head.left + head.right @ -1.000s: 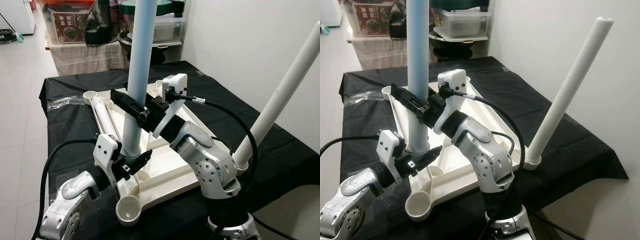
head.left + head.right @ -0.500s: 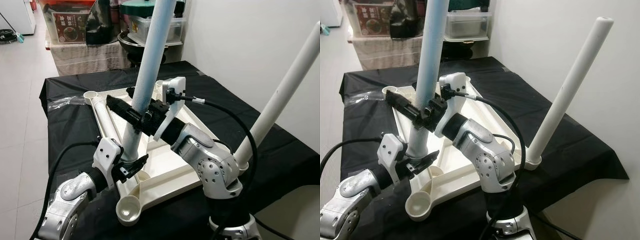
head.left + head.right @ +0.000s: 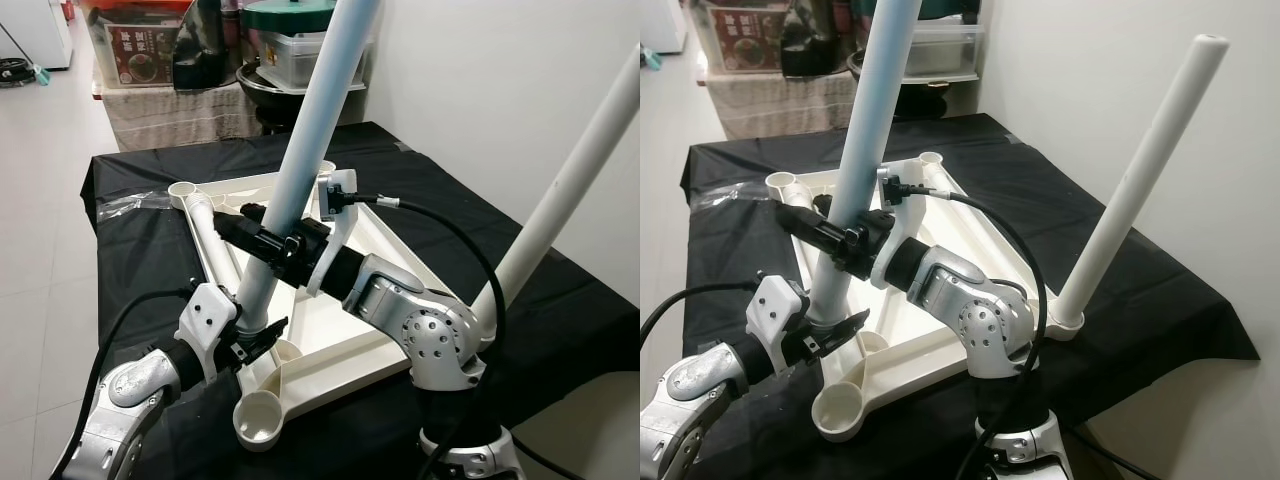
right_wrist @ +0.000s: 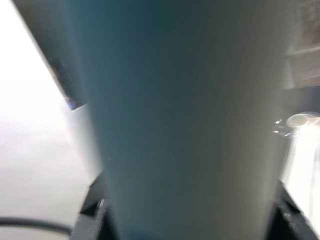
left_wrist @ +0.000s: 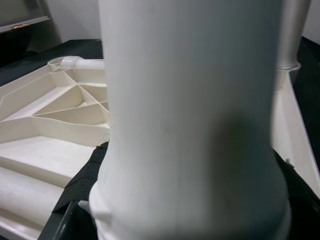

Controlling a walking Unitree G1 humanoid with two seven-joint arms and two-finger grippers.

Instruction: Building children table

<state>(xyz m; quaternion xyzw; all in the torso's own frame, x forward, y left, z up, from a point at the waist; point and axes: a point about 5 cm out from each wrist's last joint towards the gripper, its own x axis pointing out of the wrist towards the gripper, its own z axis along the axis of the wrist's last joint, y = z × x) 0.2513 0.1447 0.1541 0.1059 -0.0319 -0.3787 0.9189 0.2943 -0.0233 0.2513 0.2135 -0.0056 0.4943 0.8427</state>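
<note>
Black-draped bench (image 3: pixel 140 250) carries upturned white tabletop (image 3: pixel 350 330) — tilted leg (image 3: pixel 300 170) at its near corner, right claw (image 3: pixel 262 238) clamped mid-leg, left claw (image 3: pixel 250 340) closed at leg's base.

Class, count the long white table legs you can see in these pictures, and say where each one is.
3. One leg is tilted, gripped by both grippers; one stands in the right corner socket; one lies flat on the upturned tabletop. Others may be hidden.
</note>
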